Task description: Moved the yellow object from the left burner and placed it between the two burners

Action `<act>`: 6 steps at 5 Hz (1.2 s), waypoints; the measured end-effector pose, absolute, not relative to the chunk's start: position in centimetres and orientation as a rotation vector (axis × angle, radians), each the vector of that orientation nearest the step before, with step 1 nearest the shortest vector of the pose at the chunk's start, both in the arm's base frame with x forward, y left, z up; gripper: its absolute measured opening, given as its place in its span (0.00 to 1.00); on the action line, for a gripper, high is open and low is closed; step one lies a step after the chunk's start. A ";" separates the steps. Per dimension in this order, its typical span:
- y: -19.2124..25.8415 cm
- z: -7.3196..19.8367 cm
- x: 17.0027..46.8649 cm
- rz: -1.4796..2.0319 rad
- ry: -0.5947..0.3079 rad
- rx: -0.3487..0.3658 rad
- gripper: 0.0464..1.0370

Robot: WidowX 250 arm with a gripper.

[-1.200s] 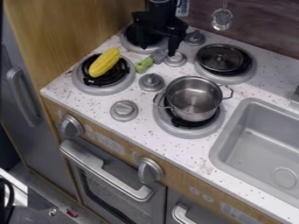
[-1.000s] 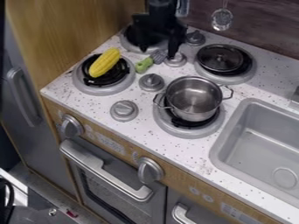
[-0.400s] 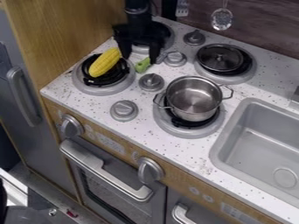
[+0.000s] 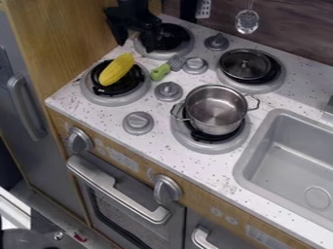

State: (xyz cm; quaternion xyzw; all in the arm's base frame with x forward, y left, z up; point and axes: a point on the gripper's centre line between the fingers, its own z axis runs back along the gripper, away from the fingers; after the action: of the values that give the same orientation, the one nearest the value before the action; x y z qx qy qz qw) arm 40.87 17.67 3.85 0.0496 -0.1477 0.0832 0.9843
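Gripper (image 4: 136, 36) open, nothing in it, fingers spread apart, over the far corner of the surface (image 4: 214, 168), one finger in front of the far burner (image 4: 185, 50) as I see it. Task item: yellow corn (image 4: 116, 69), on my side of the gripper, just below it in view, near but apart. Corn lies tilted on the black grate of the near burner (image 4: 94, 96), not between the two burners.

Rest of surface, going out from gripper: green-handled utensil (image 4: 158, 73) to the right of the corn, nearer me than the gripper, its grey head by a small grey knob (image 4: 195, 64). More grey knobs: one (image 4: 216, 42) well right of the gripper, two between the gripper and me. Further right, dark round lid (image 4: 244, 63) on another burner. Nearer me and right, metal pot (image 4: 214, 109), two handles, on its own burner (image 4: 201, 146). Sink (image 4: 255, 146), grey, farthest off to the gripper's right side, toward me. Surface is white, speckled.

Room: wood panel (image 4: 68, 44) left of the gripper, grey door with handle (image 4: 26, 104) beyond it. Slotted spoon (image 4: 247, 21) and slotted turner (image 4: 203, 8) hang right of the gripper, by a dark brown wall. Oven door handle (image 4: 117, 189) below surface, on my side.
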 end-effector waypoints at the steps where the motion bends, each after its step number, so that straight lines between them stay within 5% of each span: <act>1: 19.2 1.7 41.2 0.145 -0.265 0.125 0.95; 3: 21.9 -2.9 40.5 0.147 -0.146 0.151 0.92; 4: 22.1 -2.9 40.5 0.150 -0.137 0.150 0.63; 6: 20.4 -2.1 40.4 0.180 -0.122 0.086 0.58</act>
State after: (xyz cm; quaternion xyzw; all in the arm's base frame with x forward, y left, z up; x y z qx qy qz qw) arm 40.38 20.36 -2.09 0.0430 -0.0610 0.0899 0.9932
